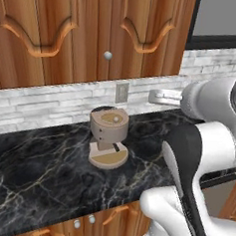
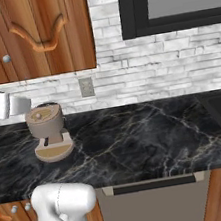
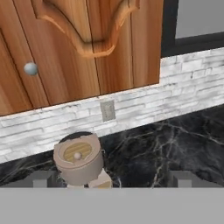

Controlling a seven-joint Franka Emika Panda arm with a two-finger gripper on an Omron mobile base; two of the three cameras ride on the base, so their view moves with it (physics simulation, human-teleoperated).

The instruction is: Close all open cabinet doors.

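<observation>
The gripper (image 3: 112,181) stands spread wide, grasping nothing, aimed at a tan coffee machine (image 3: 79,160) on the black marble counter (image 1: 46,170). Above the white brick backsplash (image 2: 147,76) hang the cabinet doors (image 1: 96,33) — arch-moulded, flush with one another — with a round silver knob (image 1: 108,55).

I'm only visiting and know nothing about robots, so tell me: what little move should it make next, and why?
Probably turn to look for an open door elsewhere. The upper cabinet doors in front of the hand appear to lie flush and shut above the black counter and the small tan coffee machine, and the fingers are open and hold nothing.
</observation>
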